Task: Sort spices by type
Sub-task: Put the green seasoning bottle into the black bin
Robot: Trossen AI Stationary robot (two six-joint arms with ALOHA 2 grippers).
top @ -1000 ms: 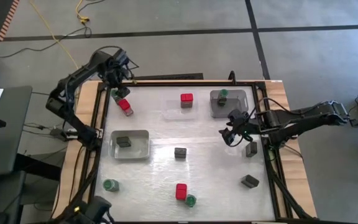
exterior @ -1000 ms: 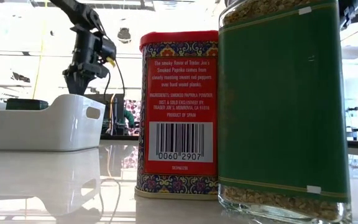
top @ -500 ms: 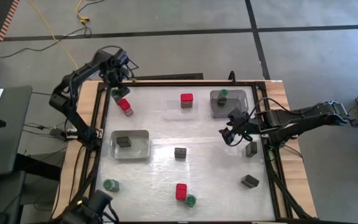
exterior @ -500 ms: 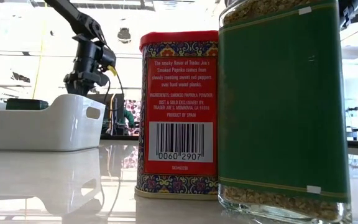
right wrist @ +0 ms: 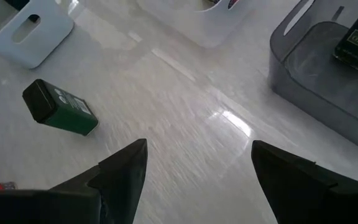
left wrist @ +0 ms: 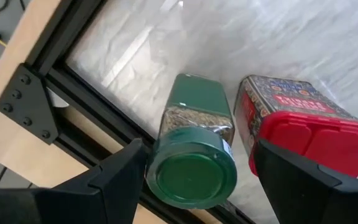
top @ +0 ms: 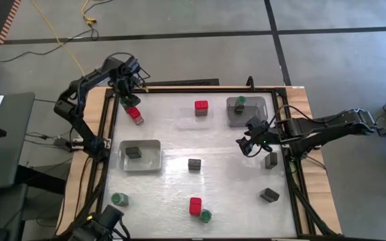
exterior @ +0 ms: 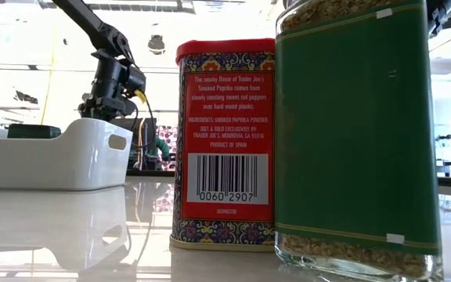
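While our left claw [left wrist: 194,171] stands partly open around the round green-lidded glass jar [left wrist: 194,168] beside the red square tin [left wrist: 303,130], our right claw [right wrist: 194,180] hangs open, empty, above the bench [right wrist: 185,124].

Tabletop [top: 226,174] looks glossy and streaky, wood-look border [left wrist: 17,134], glass jar [left wrist: 194,146] with shiny green plastic lid, red tin [left wrist: 303,127] printed metal.

The smoked paprika tin [exterior: 224,141] was red with a white barcode panel and an ornate blue, purple and gold floral border. The jar beside it [exterior: 356,133] wore a plain dark green label over tan contents. A green-lidded jar [left wrist: 194,174] stood on the glossy white tabletop [right wrist: 179,137], near a white tray [exterior: 49,153].
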